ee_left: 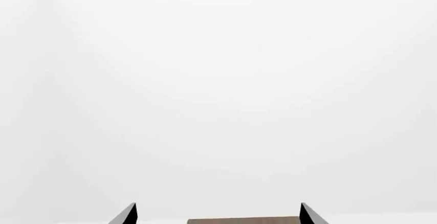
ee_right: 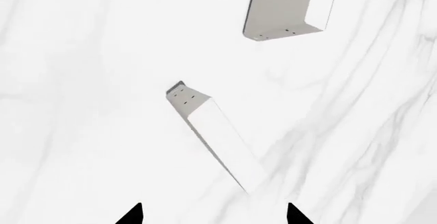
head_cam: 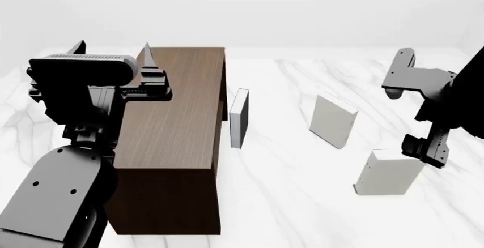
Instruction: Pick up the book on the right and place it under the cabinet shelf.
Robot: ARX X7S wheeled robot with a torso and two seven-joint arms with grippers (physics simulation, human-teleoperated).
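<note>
The book (head_cam: 387, 172), plain pale grey-white, stands upright on the marble floor at the right. It also shows in the right wrist view (ee_right: 217, 138), seen from above. My right gripper (head_cam: 424, 153) hovers just above its right end, open and empty; its fingertips frame bare floor in the right wrist view (ee_right: 213, 215). The cabinet shelf (head_cam: 178, 126) is a big dark brown wood-grain box at the left. My left gripper (head_cam: 110, 50) is open and empty above the cabinet's left edge. In the left wrist view the left gripper (ee_left: 218, 215) points at the white wall, with a strip of the cabinet (ee_left: 243, 220) between its fingers.
A near-identical pale book (head_cam: 334, 121) stands left of and behind the task book, also in the right wrist view (ee_right: 287, 6). A slimmer book with a dark grey face (head_cam: 238, 118) stands close beside the cabinet. White marble floor (head_cam: 287, 202) lies around them.
</note>
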